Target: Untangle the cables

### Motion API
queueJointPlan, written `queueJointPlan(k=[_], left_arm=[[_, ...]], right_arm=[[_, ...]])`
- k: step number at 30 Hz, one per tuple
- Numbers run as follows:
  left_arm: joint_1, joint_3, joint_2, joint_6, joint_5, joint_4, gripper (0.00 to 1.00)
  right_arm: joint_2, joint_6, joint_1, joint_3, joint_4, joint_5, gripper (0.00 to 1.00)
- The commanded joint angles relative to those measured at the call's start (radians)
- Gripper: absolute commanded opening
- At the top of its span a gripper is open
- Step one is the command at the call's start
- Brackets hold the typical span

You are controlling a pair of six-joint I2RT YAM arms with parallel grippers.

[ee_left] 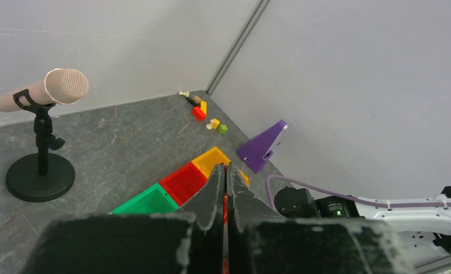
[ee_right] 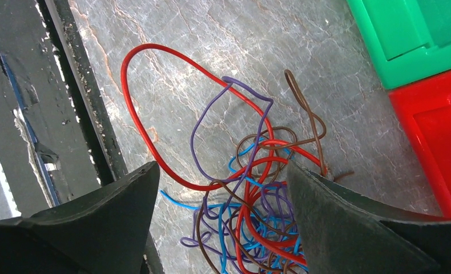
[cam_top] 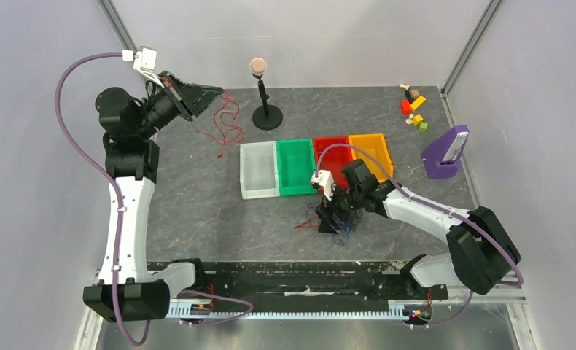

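Red, purple, blue & brown cables (ee_right: 252,217) knotted in one clump, directly under & btwn right gripper (ee_right: 222,168) jaws, spread wide, gripping nothing. Looks like mid-task: choosing a strand to pull free. Next: drop onto one outer loop, prob. the big red one nearer the left finger, close on it alone, draw away w/o dragging the rest. Left gripper (ee_left: 226,171) raised well apart from clump, jaws pressed together, apparently pinching a separate red cable (cam_top: 230,124) trailing below its tips.

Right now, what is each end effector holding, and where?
Left end effector pinches the red cable at its raised part; right end effector, open, holds nothing.
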Motion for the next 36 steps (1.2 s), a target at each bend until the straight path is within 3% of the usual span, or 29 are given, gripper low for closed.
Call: queueJointPlan(k=[1,8,18,29,36], left_arm=[[-0.019,0.002,-0.011,0.079,0.030,0.067,0.02],[-0.107,0.033,-0.008,0.071,0.063,0.078,0.02],[-0.360,0.101,0.084,0.168,-0.023,0.031,0.02],[-0.365,0.136,0.153,0.183,-0.089,0.031,0.02],[-0.313,0.175,0.110,0.247,-0.057,-0.121,0.02]], right_arm=[[-0.023,0.011,-0.006,0.047,-0.001,0.020,0.87],[-0.040,0.029,-0.050,0.124,-0.047,-0.007,0.97],[-0.122,0.030,-0.165,0.220,-0.070,-0.028,0.98],[-0.154,0.010,-0.210,0.178,-0.088,-0.036,0.98],[-0.157,-0.009,-0.224,0.175,-0.102,-0.034,0.98]])
